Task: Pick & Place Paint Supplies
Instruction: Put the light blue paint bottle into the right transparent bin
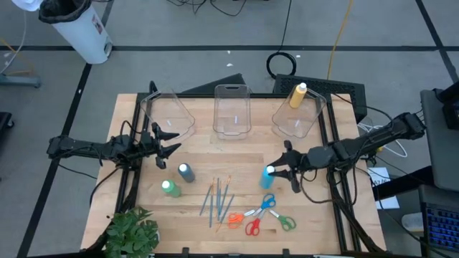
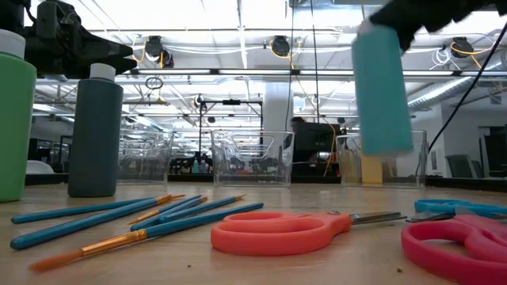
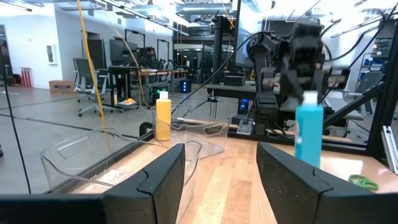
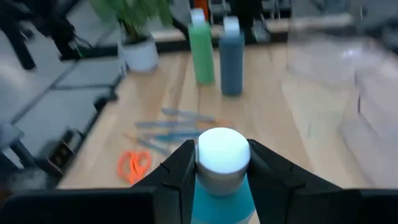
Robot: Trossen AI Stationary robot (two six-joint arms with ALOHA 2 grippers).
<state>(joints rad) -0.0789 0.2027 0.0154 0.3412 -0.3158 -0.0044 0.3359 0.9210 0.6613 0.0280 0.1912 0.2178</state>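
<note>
Now our right gripper (image 4: 217, 163) has its jaws clamped on the white cap of the light blue bottle (image 1: 268, 177), which hangs upright, clear of the table, at centre right of the high view. Up and right of it sits the bin (image 1: 310, 120) holding the yellow bottle (image 1: 297, 96). Our left gripper (image 1: 166, 140) waits at left, jaws spread, empty.
</note>
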